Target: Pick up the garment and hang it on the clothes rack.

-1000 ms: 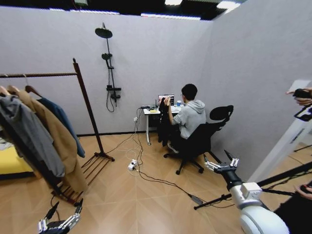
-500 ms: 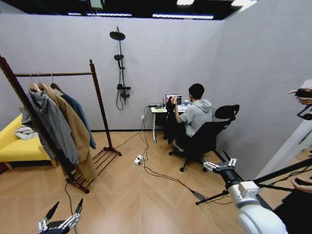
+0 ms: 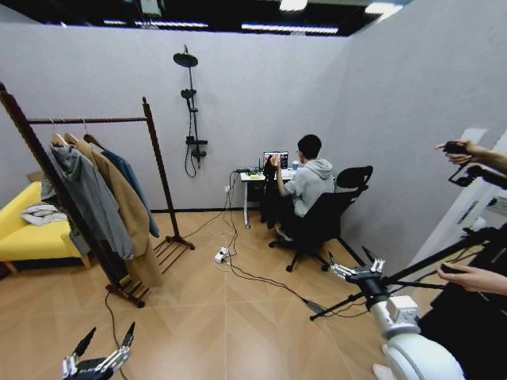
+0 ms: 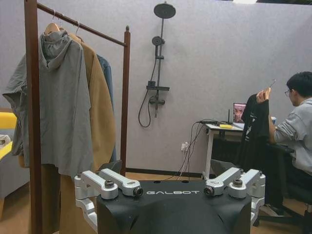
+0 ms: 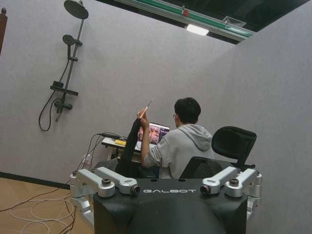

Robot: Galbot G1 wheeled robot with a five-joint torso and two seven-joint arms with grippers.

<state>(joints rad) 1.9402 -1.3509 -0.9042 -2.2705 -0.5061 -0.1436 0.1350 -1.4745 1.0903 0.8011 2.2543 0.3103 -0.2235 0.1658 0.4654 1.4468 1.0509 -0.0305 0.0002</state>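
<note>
Clothes rack (image 3: pixel 150 170) stands at robot's left by rear wall, w/ twisted crossbar and low slatted shelf. Three coats hang on it: grey hooded jacket (image 3: pixel 87 198) nearest, tan coat (image 3: pixel 131 218) in middle, teal garment (image 3: pixel 131 184) farthest, on hanger near middle of crossbar, mostly hidden behind tan coat. Yellow sofa (image 3: pixel 24 233) behind rack. Left end effector (image 3: pixel 101 350) low at bottom left of head view, fingers spread open, empty, well apart from rack. Right end effector (image 3: pixel 352 267) held out fwd on right, fingers also apart, empty.
</note>
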